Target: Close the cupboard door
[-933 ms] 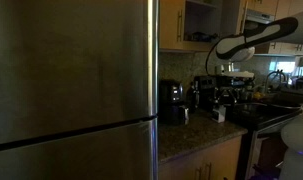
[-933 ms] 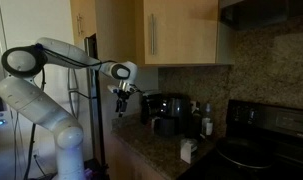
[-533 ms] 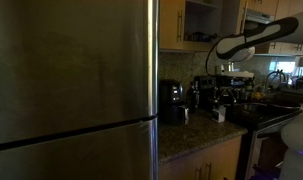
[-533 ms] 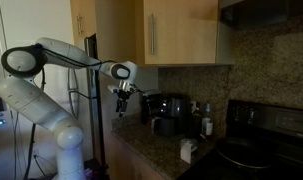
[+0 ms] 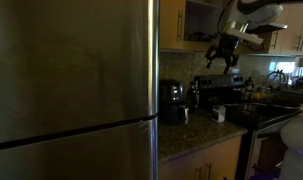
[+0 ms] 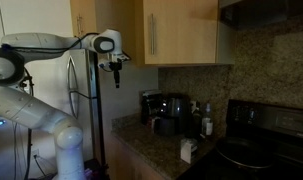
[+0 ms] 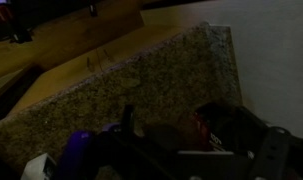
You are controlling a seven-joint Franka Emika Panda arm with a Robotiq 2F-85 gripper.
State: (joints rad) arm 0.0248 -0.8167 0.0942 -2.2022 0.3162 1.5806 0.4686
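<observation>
Black and slim in an exterior view, my claw (image 6: 117, 73) hangs fingers-down with nothing in it that I can make out. The views are dim and small, but the jaws stand wide apart, and my wrist view gives only dark shapes over speckled granite (image 7: 141, 85). I'm high up, about level with the lower edge of the door (image 6: 181, 30), near its handle side and touching nothing. My wrist is bent so the claw points down toward the counter (image 6: 141, 150), my forearm runs level behind it, and the rest of the arm (image 6: 36, 100) climbs in a white arc from the base. The door stands swung out from the cupboard, whose shelves (image 5: 199, 20) show open in an exterior view. I judge it a light, stiff panel on free hinges: it should swing at a gentle push and not flex. No grip is called for; I'd lay a finger flat on its face near the handle (image 6: 151, 35), far from the hinges, minding the smooth finish, where I could skid
</observation>
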